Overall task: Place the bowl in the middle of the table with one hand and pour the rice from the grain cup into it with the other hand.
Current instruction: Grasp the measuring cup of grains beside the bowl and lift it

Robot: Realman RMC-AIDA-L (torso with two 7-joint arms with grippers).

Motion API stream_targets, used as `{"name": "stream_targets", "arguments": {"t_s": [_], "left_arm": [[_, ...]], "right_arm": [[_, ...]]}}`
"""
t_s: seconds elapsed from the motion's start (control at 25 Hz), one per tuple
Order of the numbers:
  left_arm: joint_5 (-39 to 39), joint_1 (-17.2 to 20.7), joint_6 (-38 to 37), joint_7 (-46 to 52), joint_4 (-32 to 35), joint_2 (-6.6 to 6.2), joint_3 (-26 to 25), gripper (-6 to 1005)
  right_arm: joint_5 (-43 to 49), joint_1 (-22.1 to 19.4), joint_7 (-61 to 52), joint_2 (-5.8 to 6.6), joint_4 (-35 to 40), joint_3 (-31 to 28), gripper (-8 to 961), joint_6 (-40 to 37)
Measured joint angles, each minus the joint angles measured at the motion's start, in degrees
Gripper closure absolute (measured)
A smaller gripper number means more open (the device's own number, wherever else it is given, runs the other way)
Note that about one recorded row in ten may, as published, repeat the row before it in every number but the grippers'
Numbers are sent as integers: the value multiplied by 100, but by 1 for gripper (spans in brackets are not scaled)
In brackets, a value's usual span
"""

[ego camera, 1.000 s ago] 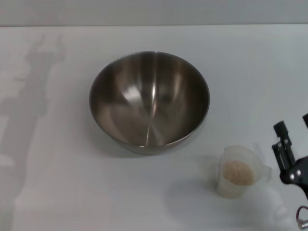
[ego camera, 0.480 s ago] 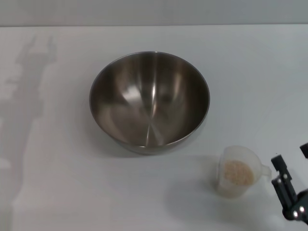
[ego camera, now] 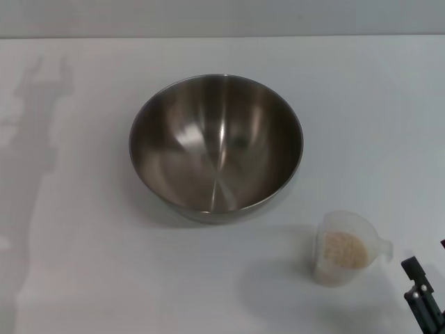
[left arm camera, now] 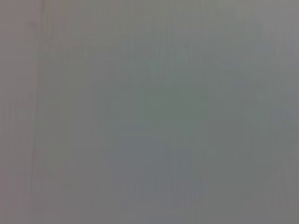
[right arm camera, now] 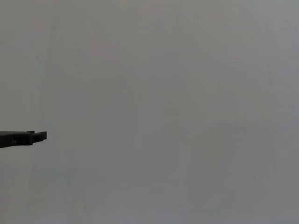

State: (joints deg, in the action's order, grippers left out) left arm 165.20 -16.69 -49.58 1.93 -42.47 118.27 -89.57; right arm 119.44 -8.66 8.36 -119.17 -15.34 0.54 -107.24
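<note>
A flat black finger tip of the right gripper pokes in from one edge, and all around and past it there is only a plain pale grey surface with nothing else to see on it.

A plain grey wall runs along the far edge, with soft shadows falling at left.

Right tool dropped toward frame corner (leaving grain cup).
</note>
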Motion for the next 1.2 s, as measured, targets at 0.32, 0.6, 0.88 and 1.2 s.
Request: {"name": "stream_targets", "arguments": {"t_s": [0.32,0.6,0.88,1.2], "left_arm": [[-5,9,-48,0,74,12,-77,573],[-3,-79,-117,0,163,11,-161,572],[-2,-61,-222,0,165,15,-160,572],[8,-21,-358,0,163,12,-130,572]], "right_arm": [[-27,-176,-9,-1,39,-41,433,157],[-180,-246,-10,-8,99,-7,434,351],[-185,-196,-15,-9,145,-5,432,528],[-186,-84,-18,-5,159,-46,432,844]]}}
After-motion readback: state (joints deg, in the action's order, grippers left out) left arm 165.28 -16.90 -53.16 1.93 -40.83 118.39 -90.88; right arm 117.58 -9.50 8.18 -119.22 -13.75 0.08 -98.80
